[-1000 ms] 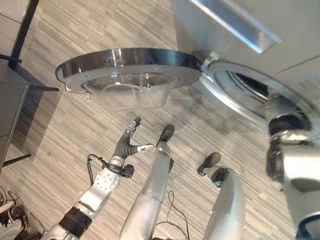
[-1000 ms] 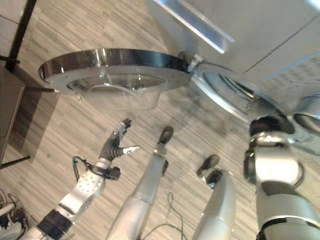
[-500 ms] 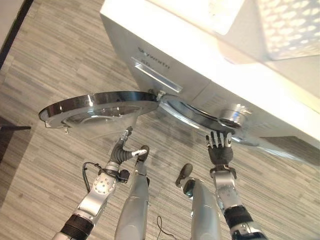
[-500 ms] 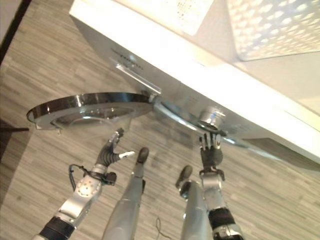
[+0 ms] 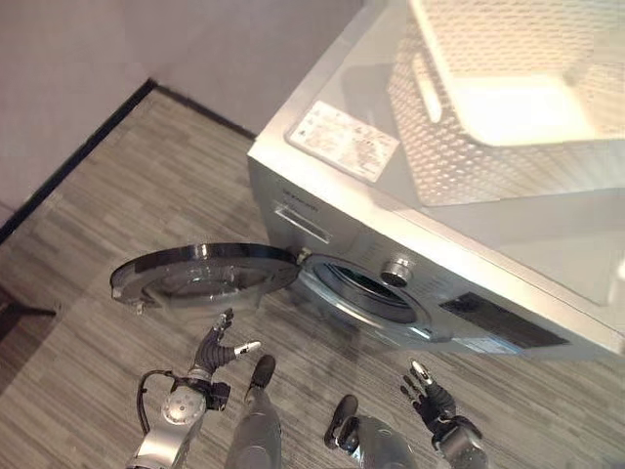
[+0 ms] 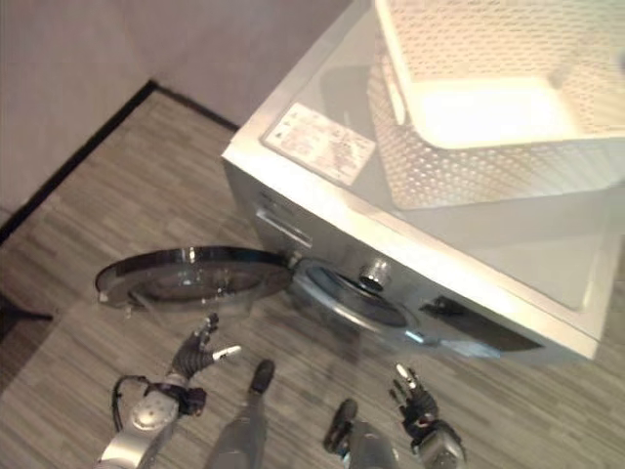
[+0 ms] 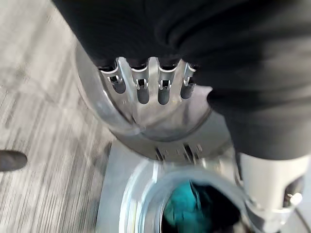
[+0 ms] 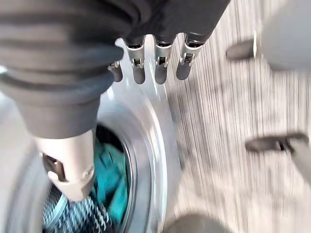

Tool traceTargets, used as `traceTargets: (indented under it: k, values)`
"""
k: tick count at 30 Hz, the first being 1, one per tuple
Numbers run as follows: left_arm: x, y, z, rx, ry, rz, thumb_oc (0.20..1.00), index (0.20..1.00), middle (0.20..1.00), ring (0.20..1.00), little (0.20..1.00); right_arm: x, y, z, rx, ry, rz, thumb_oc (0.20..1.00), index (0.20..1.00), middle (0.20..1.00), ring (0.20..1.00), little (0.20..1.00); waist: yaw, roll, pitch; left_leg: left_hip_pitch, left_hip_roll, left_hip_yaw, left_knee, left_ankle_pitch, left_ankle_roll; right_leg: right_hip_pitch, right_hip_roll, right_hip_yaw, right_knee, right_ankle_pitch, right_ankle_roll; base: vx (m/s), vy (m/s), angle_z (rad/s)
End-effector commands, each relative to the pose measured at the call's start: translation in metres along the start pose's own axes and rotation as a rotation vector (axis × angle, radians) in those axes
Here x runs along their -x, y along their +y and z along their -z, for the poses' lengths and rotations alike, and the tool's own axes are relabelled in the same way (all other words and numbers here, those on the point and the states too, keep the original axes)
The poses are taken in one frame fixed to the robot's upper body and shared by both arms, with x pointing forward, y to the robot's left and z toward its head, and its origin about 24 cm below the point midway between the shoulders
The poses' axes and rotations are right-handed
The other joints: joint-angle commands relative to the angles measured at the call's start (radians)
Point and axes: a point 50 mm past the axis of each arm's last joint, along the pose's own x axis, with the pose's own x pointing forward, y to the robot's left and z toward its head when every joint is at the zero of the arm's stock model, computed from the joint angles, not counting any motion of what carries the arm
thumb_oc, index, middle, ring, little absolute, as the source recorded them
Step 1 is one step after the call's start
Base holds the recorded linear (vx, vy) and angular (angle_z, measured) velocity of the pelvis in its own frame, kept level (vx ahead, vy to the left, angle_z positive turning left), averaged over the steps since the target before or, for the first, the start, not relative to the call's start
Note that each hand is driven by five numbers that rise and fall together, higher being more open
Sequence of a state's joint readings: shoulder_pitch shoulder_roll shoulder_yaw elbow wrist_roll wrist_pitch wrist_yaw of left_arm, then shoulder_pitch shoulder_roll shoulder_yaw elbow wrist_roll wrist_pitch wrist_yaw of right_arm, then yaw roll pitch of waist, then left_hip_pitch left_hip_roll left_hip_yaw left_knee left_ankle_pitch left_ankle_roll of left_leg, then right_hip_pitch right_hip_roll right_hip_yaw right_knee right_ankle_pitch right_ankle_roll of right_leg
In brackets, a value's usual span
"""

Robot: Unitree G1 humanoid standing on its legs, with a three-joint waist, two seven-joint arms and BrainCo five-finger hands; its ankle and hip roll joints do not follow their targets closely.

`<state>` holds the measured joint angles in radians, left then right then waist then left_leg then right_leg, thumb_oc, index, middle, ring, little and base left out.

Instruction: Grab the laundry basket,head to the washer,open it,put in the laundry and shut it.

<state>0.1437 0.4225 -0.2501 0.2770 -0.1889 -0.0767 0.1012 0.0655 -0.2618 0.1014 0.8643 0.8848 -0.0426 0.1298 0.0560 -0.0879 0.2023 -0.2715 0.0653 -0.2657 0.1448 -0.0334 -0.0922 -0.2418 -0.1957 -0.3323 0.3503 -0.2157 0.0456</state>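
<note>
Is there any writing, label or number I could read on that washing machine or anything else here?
Nothing can be read.
White sticker on the top of the washing machine: lines of print, too small to read.
Front panel above the drawer handle: a short word, too small to make out.
Dark display panel: no figures visible.
White basket: no writing.

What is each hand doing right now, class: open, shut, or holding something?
Left hand: open, fingers straight, holding nothing.
Right hand: open, fingers spread, holding nothing.
</note>
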Motion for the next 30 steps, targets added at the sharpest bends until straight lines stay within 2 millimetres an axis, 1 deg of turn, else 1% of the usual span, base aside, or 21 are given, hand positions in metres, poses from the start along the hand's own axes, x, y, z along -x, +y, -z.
traceTargets:
  k: [1,2,4,5,6,8,10,13,15,17,18,19,20,21,22,23,24,25,26,28,30]
  values:
    - [-0.003,0.013,-0.034,-0.016,-0.159,-0.037,1.000,1.000,1.000,1.000,1.000,0.012,-0.023,0.003,0.053,0.002,0.078,1.000,1.000,1.000,1.000,1.000,-0.048,0.007,-0.008,0.182,0.137,0.018,-0.030,-0.035,-0.036,0.086,-0.011,0.027,-0.286,0.203,0.090,-0.02,0.571,-0.50]
    - [-0.005,0.011,-0.035,-0.030,-0.164,-0.034,1.000,1.000,1.000,1.000,1.000,0.014,-0.032,0.006,0.070,0.008,0.134,1.000,1.000,1.000,1.000,1.000,-0.073,0.019,-0.015,0.194,0.115,0.069,-0.025,-0.089,-0.025,0.086,-0.048,0.045,-0.273,0.224,0.110,-0.08,0.442,-0.33]
    - [-0.007,0.012,-0.034,-0.070,-0.158,-0.037,1.000,1.000,1.000,1.000,1.000,0.013,-0.033,0.009,0.104,0.026,0.163,1.000,1.000,1.000,1.000,1.000,-0.078,0.017,-0.016,0.224,0.073,0.126,-0.013,-0.152,-0.005,0.078,-0.089,0.079,-0.290,0.291,0.150,-0.11,0.464,-0.28]
    - [-0.007,0.012,-0.034,-0.070,-0.158,-0.037,1.000,1.000,1.000,1.000,1.000,0.013,-0.033,0.009,0.104,0.026,0.163,1.000,1.000,1.000,1.000,1.000,-0.078,0.017,-0.017,0.223,0.072,0.126,-0.013,-0.151,-0.005,0.077,-0.090,0.080,-0.290,0.292,0.150,-0.18,0.403,-0.54]
    - [-0.009,0.015,-0.033,-0.123,-0.153,-0.043,1.000,1.000,1.000,1.000,1.000,0.009,-0.030,0.003,0.156,0.019,0.172,1.000,1.000,1.000,1.000,1.000,-0.086,0.022,-0.031,0.239,0.039,0.168,-0.004,-0.193,0.014,0.064,-0.113,0.097,-0.336,0.353,0.173,-0.19,0.326,-0.72]
    - [-0.010,0.020,-0.034,-0.164,-0.152,-0.054,1.000,1.000,1.000,1.000,1.000,0.006,-0.023,-0.003,0.172,-0.001,0.149,1.000,1.000,1.000,1.000,1.000,-0.086,0.023,-0.037,0.232,0.015,0.197,0.008,-0.198,0.036,0.041,-0.137,0.102,-0.334,0.390,0.189,-0.28,0.308,-0.88]
    - [-0.012,0.024,-0.037,-0.198,-0.161,-0.074,1.000,1.000,1.000,1.000,1.000,0.003,-0.016,-0.008,0.187,-0.021,0.132,1.000,1.000,1.000,1.000,1.000,-0.082,0.041,-0.028,0.214,0.012,0.206,0.027,-0.193,0.054,0.044,-0.131,0.120,-0.275,0.329,0.174,-0.30,0.156,-0.68]
    - [-0.015,0.027,-0.038,-0.193,-0.160,-0.090,1.000,1.000,1.000,1.000,1.000,0.001,-0.014,-0.007,0.189,-0.017,0.130,1.000,1.000,1.000,1.000,1.000,-0.079,0.040,-0.038,0.198,-0.007,0.195,0.027,-0.169,0.068,0.063,-0.116,0.168,-0.207,0.291,0.158,-0.21,0.046,-0.05]
    - [-0.017,0.023,-0.037,-0.164,-0.147,-0.089,1.000,1.000,1.000,1.000,1.000,0.000,-0.014,-0.005,0.185,0.000,0.138,1.000,1.000,1.000,1.000,1.000,-0.059,0.039,-0.070,0.183,-0.011,0.172,0.008,-0.139,0.076,0.127,-0.068,0.200,-0.138,0.207,0.139,-0.18,-0.080,0.21]
    - [-0.016,0.019,-0.032,-0.143,-0.127,-0.078,1.000,1.000,1.000,1.000,1.000,-0.001,-0.014,-0.004,0.188,0.003,0.135,1.000,1.000,1.000,1.000,1.000,-0.044,0.028,-0.093,0.173,-0.010,0.159,-0.018,-0.107,0.071,0.179,-0.033,0.200,-0.129,0.158,0.132,-0.11,-0.135,0.22]
    - [-0.016,0.019,-0.032,-0.143,-0.127,-0.078,1.000,1.000,1.000,1.000,1.000,-0.001,-0.014,-0.004,0.188,0.003,0.135,1.000,1.000,1.000,1.000,1.000,-0.045,0.027,-0.095,0.170,-0.011,0.158,-0.021,-0.103,0.072,0.176,-0.034,0.199,-0.131,0.161,0.132,-0.16,-0.254,0.15]
    - [-0.015,0.016,-0.027,-0.121,-0.108,-0.079,1.000,1.000,1.000,1.000,1.000,-0.004,-0.007,-0.007,0.212,0.000,0.115,1.000,1.000,1.000,1.000,1.000,-0.022,0.015,-0.104,0.160,0.005,0.148,-0.058,-0.062,0.052,0.210,-0.008,0.181,-0.157,0.131,0.120,-0.12,-0.188,0.20]
    - [-0.015,0.016,-0.026,-0.121,-0.108,-0.080,1.000,1.000,1.000,1.000,1.000,-0.004,-0.007,-0.007,0.212,0.000,0.115,1.000,1.000,1.000,1.000,1.000,-0.022,0.015,-0.104,0.161,0.005,0.148,-0.059,-0.061,0.052,0.211,-0.008,0.181,-0.157,0.131,0.120,-0.23,-0.401,0.10]
    - [-0.014,0.014,-0.025,-0.102,-0.106,-0.076,1.000,1.000,1.000,1.000,1.000,-0.006,-0.004,-0.012,0.247,-0.008,0.101,1.000,1.000,1.000,1.000,1.000,-0.003,0.004,-0.108,0.139,0.031,0.143,-0.092,-0.012,0.031,0.250,0.007,0.150,-0.235,0.105,0.107,-0.11,-0.212,0.02]
    - [-0.014,0.014,-0.025,-0.102,-0.106,-0.076,1.000,1.000,1.000,1.000,1.000,-0.006,-0.004,-0.012,0.247,-0.008,0.101,1.000,1.000,1.000,1.000,1.000,-0.003,0.004,-0.108,0.139,0.031,0.143,-0.092,-0.012,0.030,0.250,0.007,0.149,-0.236,0.105,0.107,-0.29,-0.422,0.07]
    - [-0.013,0.008,-0.024,-0.079,-0.104,-0.064,1.000,1.000,1.000,1.000,1.000,-0.008,-0.003,-0.015,0.274,-0.007,0.103,1.000,1.000,1.000,1.000,1.000,0.011,0.008,-0.100,0.107,0.070,0.128,-0.163,0.082,0.006,0.254,0.051,0.144,-0.297,0.081,0.082,-0.18,-0.215,0.14]
    - [-0.013,0.008,-0.024,-0.078,-0.104,-0.064,1.000,1.000,1.000,1.000,1.000,-0.008,-0.003,-0.015,0.275,-0.008,0.103,1.000,1.000,1.000,1.000,1.000,0.009,0.009,-0.102,0.107,0.072,0.127,-0.169,0.086,0.004,0.254,0.053,0.142,-0.299,0.082,0.081,-0.33,-0.349,0.31]
    - [-0.015,0.001,-0.024,-0.047,-0.106,-0.048,1.000,1.000,1.000,1.000,1.000,-0.009,-0.004,-0.020,0.297,-0.018,0.116,1.000,1.000,1.000,1.000,1.000,0.013,0.020,-0.090,0.077,0.084,0.104,-0.217,0.151,-0.017,0.254,0.077,0.119,-0.331,0.078,0.066,-0.28,-0.171,0.43]
    - [-0.019,-0.005,-0.029,-0.028,-0.118,-0.038,1.000,1.000,1.000,1.000,1.000,-0.011,-0.004,-0.027,0.319,-0.036,0.127,1.000,1.000,1.000,1.000,1.000,0.012,0.025,-0.068,0.054,0.080,0.104,-0.216,0.166,-0.021,0.243,0.079,0.104,-0.331,0.081,0.058,-0.28,-0.167,0.73]
    - [-0.022,-0.013,-0.030,0.010,-0.120,-0.015,1.000,1.000,1.000,1.000,1.000,-0.011,-0.007,-0.034,0.320,-0.048,0.154,1.000,1.000,1.000,1.000,1.000,0.005,0.021,-0.052,0.057,0.082,0.131,-0.187,0.128,-0.006,0.217,0.066,0.084,-0.324,0.092,0.047,-0.25,-0.047,1.04]
    - [-0.021,-0.015,-0.029,0.016,-0.118,-0.004,1.000,1.000,1.000,1.000,1.000,-0.011,-0.009,-0.033,0.305,-0.044,0.164,1.000,1.000,1.000,1.000,1.000,-0.002,0.020,-0.058,0.056,0.088,0.132,-0.168,0.117,-0.005,0.205,0.060,0.075,-0.325,0.101,0.044,-0.16,0.003,0.61]
